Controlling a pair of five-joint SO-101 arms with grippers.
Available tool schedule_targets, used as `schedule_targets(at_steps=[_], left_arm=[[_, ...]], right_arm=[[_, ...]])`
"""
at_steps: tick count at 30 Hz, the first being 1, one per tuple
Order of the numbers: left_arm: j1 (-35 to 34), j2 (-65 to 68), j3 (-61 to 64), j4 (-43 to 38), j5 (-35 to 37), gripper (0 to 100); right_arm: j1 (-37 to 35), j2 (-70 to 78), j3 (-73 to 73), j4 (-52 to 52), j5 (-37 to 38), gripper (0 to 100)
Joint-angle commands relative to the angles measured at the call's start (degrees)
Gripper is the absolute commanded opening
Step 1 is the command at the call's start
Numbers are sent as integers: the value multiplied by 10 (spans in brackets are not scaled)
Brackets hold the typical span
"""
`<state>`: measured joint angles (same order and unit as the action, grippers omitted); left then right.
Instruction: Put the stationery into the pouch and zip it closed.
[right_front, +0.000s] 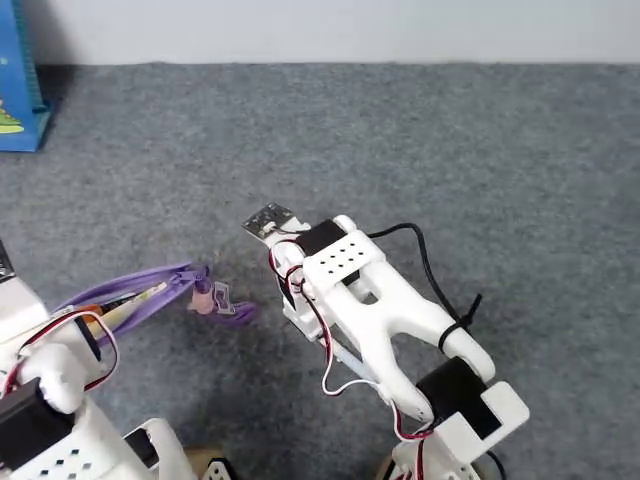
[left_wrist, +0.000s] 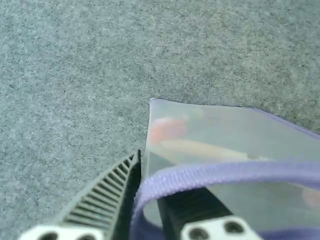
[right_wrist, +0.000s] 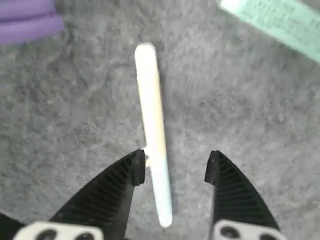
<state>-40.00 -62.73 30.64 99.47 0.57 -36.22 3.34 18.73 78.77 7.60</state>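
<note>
Partway: pouch (right_front: 140, 295), lower left of high view, already holds items; left hand (left_wrist: 150, 192) pinches its purple rim; right hand (right_wrist: 175, 162) wide astride white pen (right_wrist: 150, 115). Zipping remains.

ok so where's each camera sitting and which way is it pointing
high view: fixed above the table, looking down on the left arm holding the purple pouch and the right arm.
left wrist view: on the left wrist, looking along its jaws, shut on the pouch's purple edge.
right wrist view: on the right wrist, looking down between its open jaws at a white pen.
shared: high and left wrist views both show the pouch.
</note>
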Motion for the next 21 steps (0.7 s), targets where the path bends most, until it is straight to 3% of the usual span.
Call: schedule_targets(at_steps=[1, 10, 14, 21], left_arm=[[-4, 4, -6, 4, -7, 14], [-4, 4, -5, 4, -7, 14], [-4, 4, -5, 4, -7, 14], [-4, 4, -5, 4, -7, 14]], right_arm=[[-10, -9, -13, -29, 5, 204], [-37, 116, -17, -116, 2, 191], [-34, 120, -17, -142, 2, 9], [-33, 9, -14, -55, 0, 6]])
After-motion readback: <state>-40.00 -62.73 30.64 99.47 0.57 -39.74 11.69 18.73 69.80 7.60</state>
